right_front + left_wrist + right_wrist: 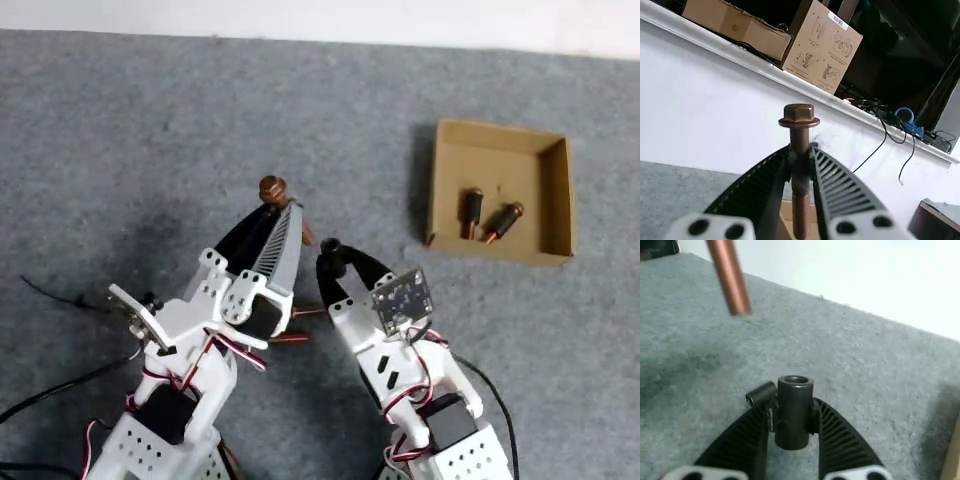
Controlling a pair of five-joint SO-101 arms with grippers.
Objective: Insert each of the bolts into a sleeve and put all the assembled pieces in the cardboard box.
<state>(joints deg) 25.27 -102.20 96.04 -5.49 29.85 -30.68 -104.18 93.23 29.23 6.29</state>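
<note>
The left claw is clamped on a bolt, head up. The right claw grips a sleeve bore-up. Both are well apart from the cardboard box, seemingly posed for insertion.

Soft, even light falls from above on the grey table surface. The left arm casts only a faint, wide shadow on its side away from the cardboard box, which throws a narrow dark band along its outer wall. In the left wrist view the white wall is bright, the room beyond it lies dim, and the bolt has a dull sheen without glare.
</note>
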